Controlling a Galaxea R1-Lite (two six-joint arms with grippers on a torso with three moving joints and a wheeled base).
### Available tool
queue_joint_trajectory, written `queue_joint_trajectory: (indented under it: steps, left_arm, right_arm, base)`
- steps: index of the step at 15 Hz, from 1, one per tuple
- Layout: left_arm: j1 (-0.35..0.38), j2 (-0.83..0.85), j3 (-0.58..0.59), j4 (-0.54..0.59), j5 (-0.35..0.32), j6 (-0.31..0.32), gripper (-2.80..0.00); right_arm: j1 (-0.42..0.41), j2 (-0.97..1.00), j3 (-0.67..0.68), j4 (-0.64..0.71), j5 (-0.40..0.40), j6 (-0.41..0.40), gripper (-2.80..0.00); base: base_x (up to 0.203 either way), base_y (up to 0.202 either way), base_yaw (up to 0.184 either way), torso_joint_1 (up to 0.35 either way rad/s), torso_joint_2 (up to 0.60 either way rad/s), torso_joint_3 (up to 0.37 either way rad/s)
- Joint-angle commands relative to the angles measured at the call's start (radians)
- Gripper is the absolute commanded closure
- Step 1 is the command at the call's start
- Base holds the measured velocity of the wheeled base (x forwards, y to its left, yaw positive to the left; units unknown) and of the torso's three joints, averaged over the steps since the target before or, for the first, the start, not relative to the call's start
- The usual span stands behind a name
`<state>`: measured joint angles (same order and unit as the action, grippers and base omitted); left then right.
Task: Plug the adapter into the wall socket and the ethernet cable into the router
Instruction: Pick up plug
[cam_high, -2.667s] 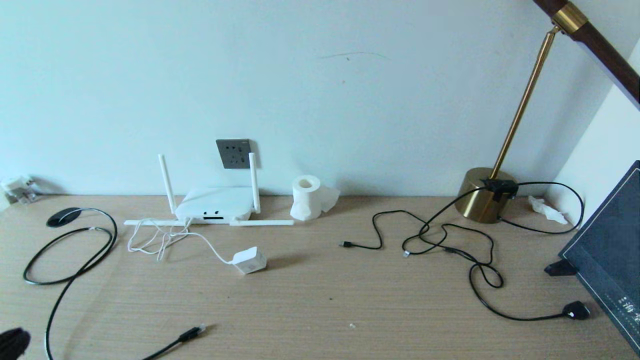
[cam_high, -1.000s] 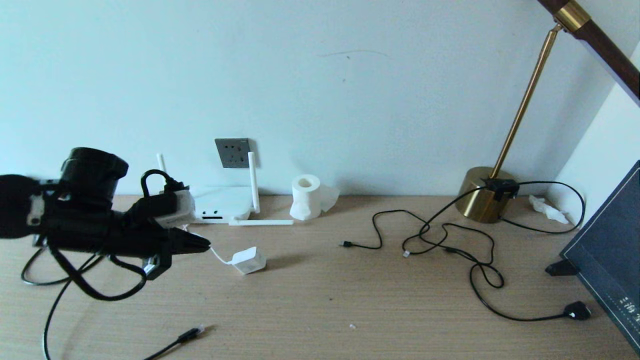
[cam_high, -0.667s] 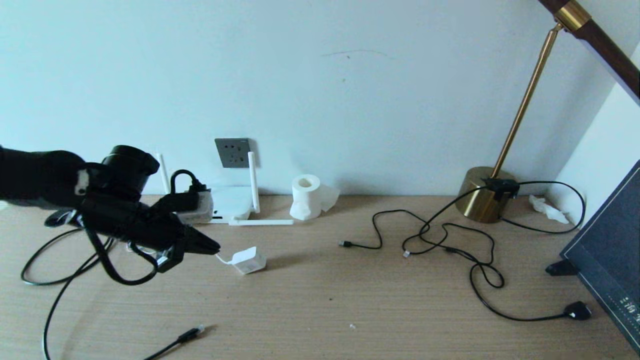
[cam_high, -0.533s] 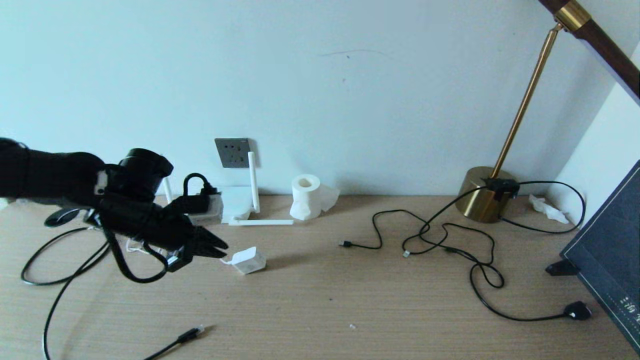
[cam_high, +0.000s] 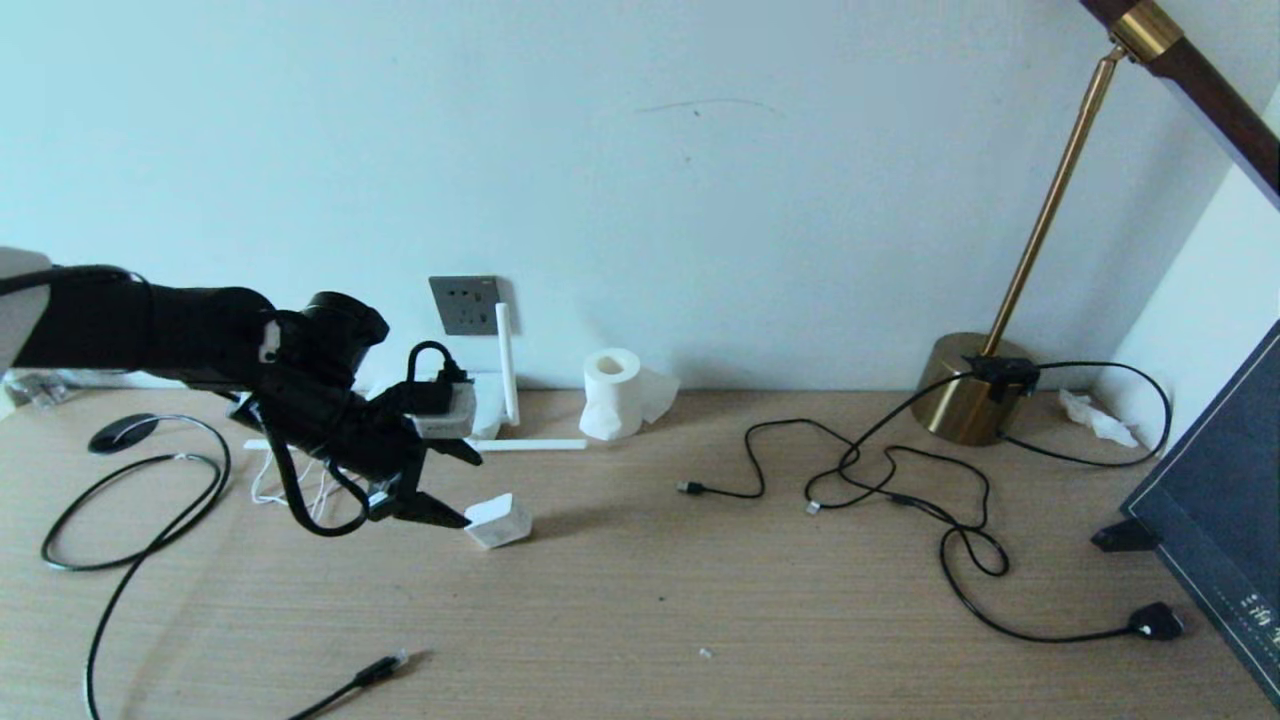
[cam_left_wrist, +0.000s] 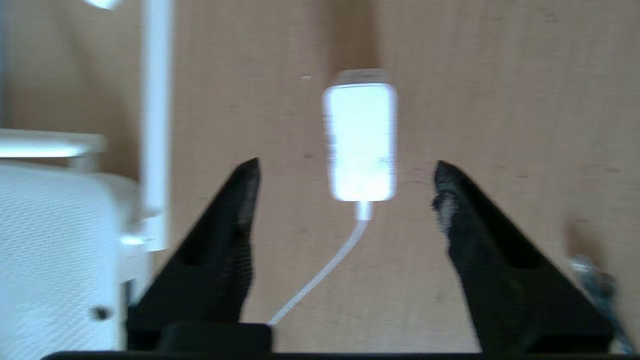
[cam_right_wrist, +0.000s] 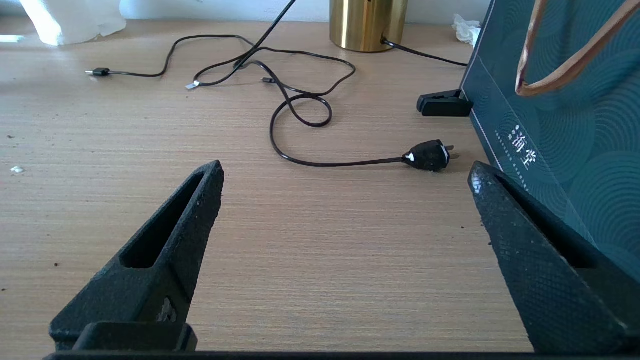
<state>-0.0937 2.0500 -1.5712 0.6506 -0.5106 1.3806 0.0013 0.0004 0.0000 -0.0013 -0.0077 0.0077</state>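
The white adapter (cam_high: 500, 521) lies on the wooden table, its thin white cord (cam_left_wrist: 320, 272) trailing back toward the router. My left gripper (cam_high: 470, 492) hovers open just left of it. In the left wrist view the adapter (cam_left_wrist: 360, 142) sits just ahead of the gap of the left gripper (cam_left_wrist: 345, 167), untouched. The white router (cam_high: 488, 405) is largely hidden behind my left wrist, below the grey wall socket (cam_high: 467, 305). The ethernet cable plug (cam_high: 385, 666) rests near the front edge. My right gripper (cam_right_wrist: 346, 169) is open and empty, low over the table's right side.
A tissue roll (cam_high: 612, 393) stands right of the router. A brass lamp base (cam_high: 965, 400) with thin black cables (cam_high: 880, 480) and a chunky black plug (cam_high: 1150, 622) occupies the right. A dark box (cam_high: 1220, 500) leans at the right edge, close to the right gripper.
My left arm has swung in from the left toward the adapter. Its fingers, together a few seconds ago, have spread wide. The adapter and cables have not moved.
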Motion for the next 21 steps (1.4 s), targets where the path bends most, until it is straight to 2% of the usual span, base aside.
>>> queue_joint_trajectory:
  steps: [1, 7, 21]
  left_arm:
    - [-0.006, 0.011, -0.019, 0.035, 0.001, 0.007, -2.8]
    - [-0.035, 0.059, -0.093, 0.106, 0.009, 0.0, -2.8]
    - [-0.061, 0.139, -0.137, 0.097, 0.072, -0.016, -2.8]
  right_arm:
    - [0.0, 0.0, 0.0, 0.0, 0.0, 0.0, -2.8]
    - [0.0, 0.001, 0.001, 0.0, 0.0, 0.0, -2.8]
    - [0.0, 0.0, 0.0, 0.0, 0.0, 0.0, -2.8]
  base:
    - [0.0, 0.0, 0.0, 0.0, 0.0, 0.0]
    - [0.0, 0.0, 0.0, 0.0, 0.0, 0.0]
    - [0.0, 0.0, 0.0, 0.0, 0.0, 0.0]
